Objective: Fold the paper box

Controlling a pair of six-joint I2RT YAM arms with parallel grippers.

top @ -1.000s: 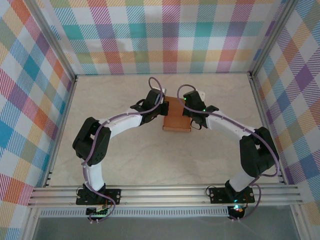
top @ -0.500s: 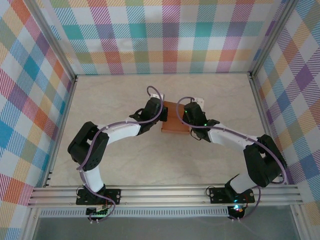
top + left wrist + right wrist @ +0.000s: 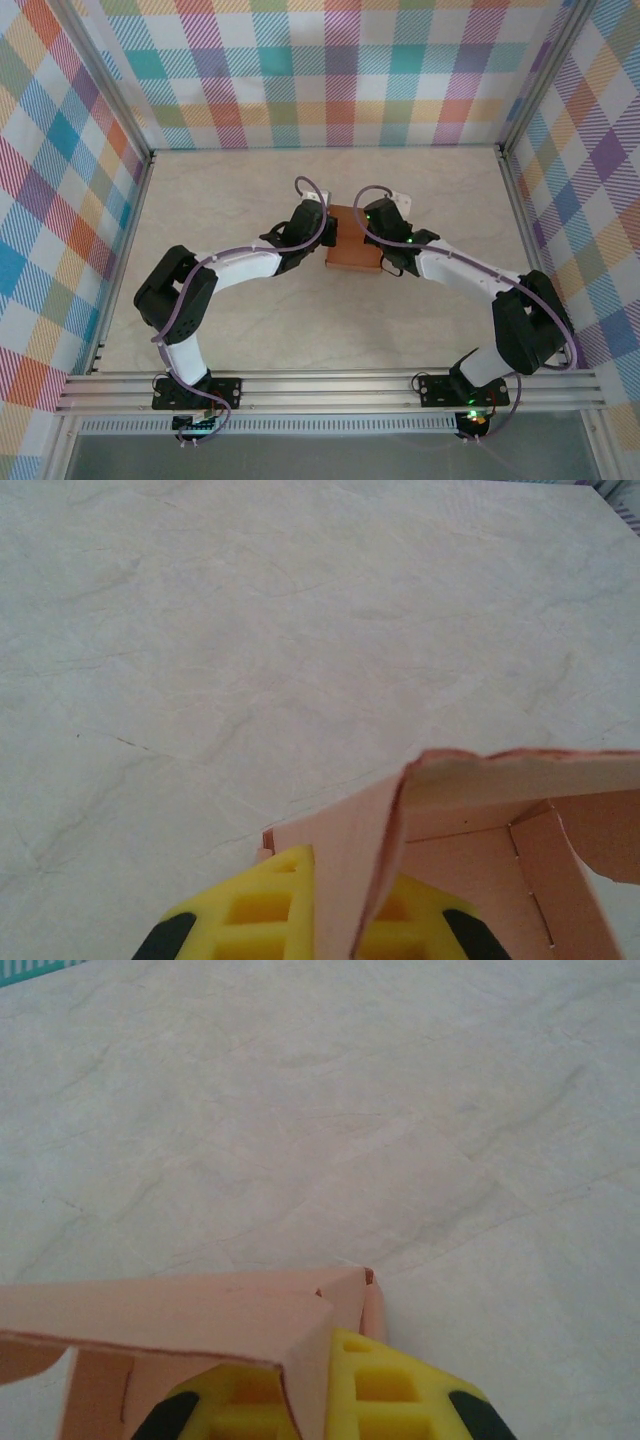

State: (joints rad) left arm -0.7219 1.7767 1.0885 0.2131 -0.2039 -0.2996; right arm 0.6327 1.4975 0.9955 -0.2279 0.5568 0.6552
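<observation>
A: State of the left hand?
B: Clamped on the left wall of the paper box, card pinched between its yellow pads.
A: Box position?
B: It sat mid-bench, slightly toward the far edge, walls partly raised.
A: And the right hand?
B: Pinched tight on the box's right wall, same way.

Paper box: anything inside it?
Left wrist view shows bare card walls and creases inside the paper box, no contents visible. The raised wall pinched by the left tool covers the rest of the interior.
</observation>
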